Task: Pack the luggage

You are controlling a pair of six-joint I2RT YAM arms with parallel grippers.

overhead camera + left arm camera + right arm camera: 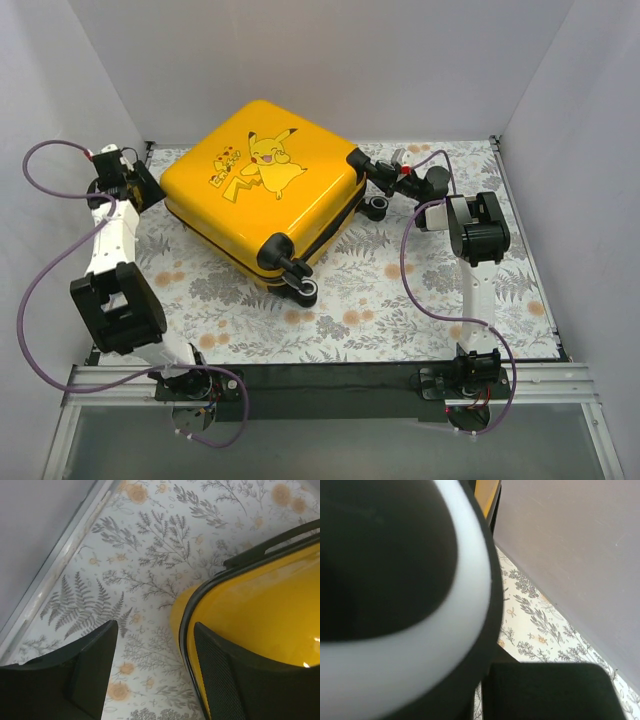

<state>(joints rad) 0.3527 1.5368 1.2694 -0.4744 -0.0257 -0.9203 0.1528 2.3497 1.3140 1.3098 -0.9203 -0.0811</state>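
Left gripper (155,625) spread at luggage (262,185) corner (Pikachu side up).

The left gripper (155,630) hangs open above the floral-covered counter (150,540). A rounded corner of the yellow luggage (260,605), rimmed in black trim (186,620), pokes into the gap beside the finger farther from the counter's metal edge (65,550).

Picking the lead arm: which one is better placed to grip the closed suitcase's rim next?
Left, probably. The left hand is open with the suitcase corner just inside one finger. The right hand is crowded against a wheel, which fills its camera.
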